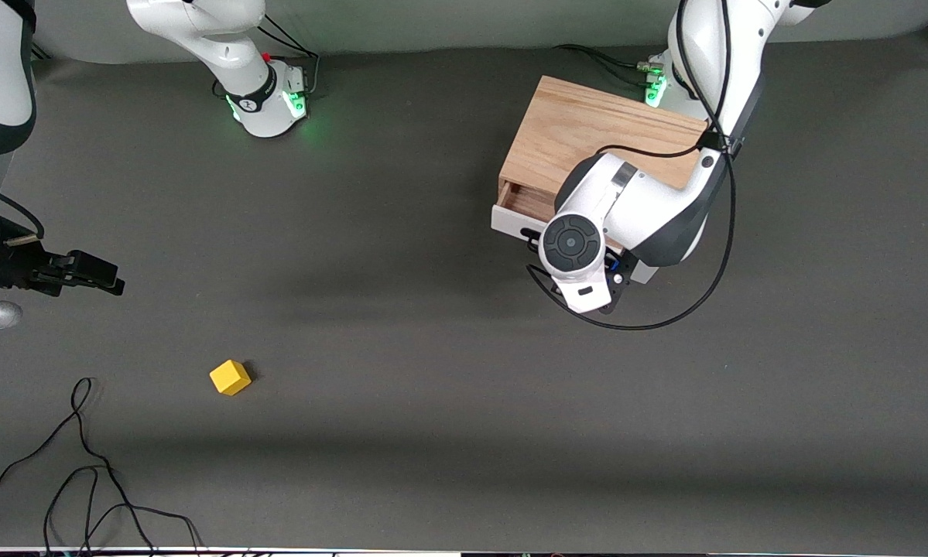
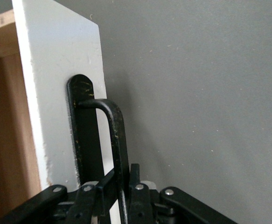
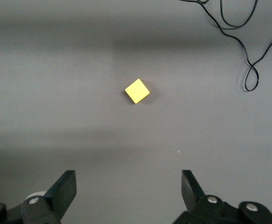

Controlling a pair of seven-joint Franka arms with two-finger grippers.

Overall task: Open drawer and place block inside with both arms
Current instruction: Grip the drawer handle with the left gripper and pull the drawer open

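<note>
Oak box (image 1: 587, 135) sits on the grey table (image 1: 433, 433) toward the left arm's end, near the arm bases. Its drawer (image 1: 525, 205) is partly open, several cm out: the wood interior shows at approx. 9 o'clock of the left arm's wrist, with the white front panel (image 2: 63, 93) proud of the box.

Left gripper (image 2: 123, 196) is at the drawer front, its fingers closed around the black wire handle (image 2: 115, 140), per the left wrist view. In the front view the wrist hides the grip.

Yellow block (image 1: 230, 377) lies bare on the table toward the right arm's end, nearer the front camera than the box and well apart from it. Nothing touches it.

Right gripper (image 3: 129, 186) hangs in the air over the table's edge at the right arm's end, fingers spread wide and empty. In its wrist view the block (image 3: 137, 90) sits at 12 o'clock from the fingers, some way off.

Progress, as a judgement: early. Handle is gripped and the drawer is partly open. Left to do: draw the drawer fully out, pick up the block w/ the right arm, carry it across, drop it inside. A loose black cable (image 1: 84, 464) lies near the block, at approx. 7 o'clock of it.
</note>
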